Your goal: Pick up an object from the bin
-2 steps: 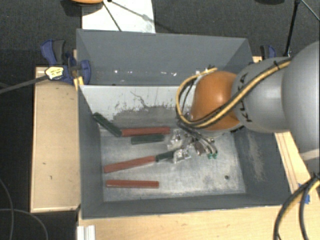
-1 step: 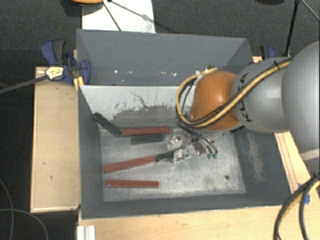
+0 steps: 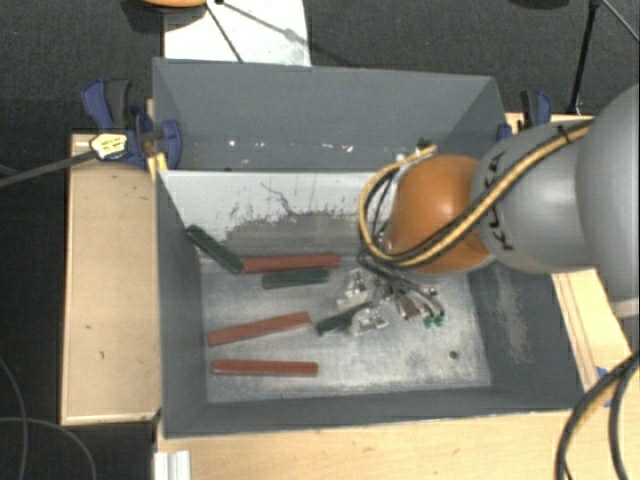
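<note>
The hand (image 3: 374,312), open or closed I cannot tell, is by a dark stick (image 3: 331,323), likely light and stiff: grip mid-length.

A robotics lab: a grey industrial arm (image 3: 560,208) with an orange wrist cover (image 3: 440,213) reaches into a metal bin (image 3: 330,118). A loose cable (image 3: 50,165) trails across dark carpet (image 3: 60,28) beside it.

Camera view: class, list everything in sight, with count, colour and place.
red-brown sticks: three, red-brown, one mid-back, two front left of the bin floor
dark sticks: three, dark green, one leaning back left, one mid-floor, one short beside the gripper
bin: one, grey metal, centre
gripper: one, silver, low over the floor, centre right
arm: one, grey with orange cover, from the right
</note>
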Robot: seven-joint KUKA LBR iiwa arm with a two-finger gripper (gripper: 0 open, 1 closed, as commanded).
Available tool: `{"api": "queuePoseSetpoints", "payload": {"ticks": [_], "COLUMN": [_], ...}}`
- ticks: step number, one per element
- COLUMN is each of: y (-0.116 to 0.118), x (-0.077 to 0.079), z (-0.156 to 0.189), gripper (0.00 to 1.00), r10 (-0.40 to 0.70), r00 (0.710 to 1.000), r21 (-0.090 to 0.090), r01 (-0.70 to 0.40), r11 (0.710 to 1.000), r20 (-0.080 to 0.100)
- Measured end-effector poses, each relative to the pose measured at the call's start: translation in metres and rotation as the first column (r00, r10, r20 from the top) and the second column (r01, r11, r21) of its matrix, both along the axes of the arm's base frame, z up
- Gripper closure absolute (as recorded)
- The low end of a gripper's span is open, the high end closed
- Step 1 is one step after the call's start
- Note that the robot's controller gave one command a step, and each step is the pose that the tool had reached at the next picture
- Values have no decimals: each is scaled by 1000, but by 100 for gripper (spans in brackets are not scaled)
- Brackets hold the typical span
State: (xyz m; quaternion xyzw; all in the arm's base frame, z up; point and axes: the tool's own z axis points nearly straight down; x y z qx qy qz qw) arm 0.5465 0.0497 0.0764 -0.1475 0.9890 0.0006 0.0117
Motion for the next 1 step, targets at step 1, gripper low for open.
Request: {"api": "queuePoseSetpoints", "payload": {"ticks": [1], "y": [3], "x": [11], "z": [169], "gripper": [100], "r10": [10], "r00": [1000], "r21": [-3], "r01": [-10], "r11": [1000], "r20": [-12]}}
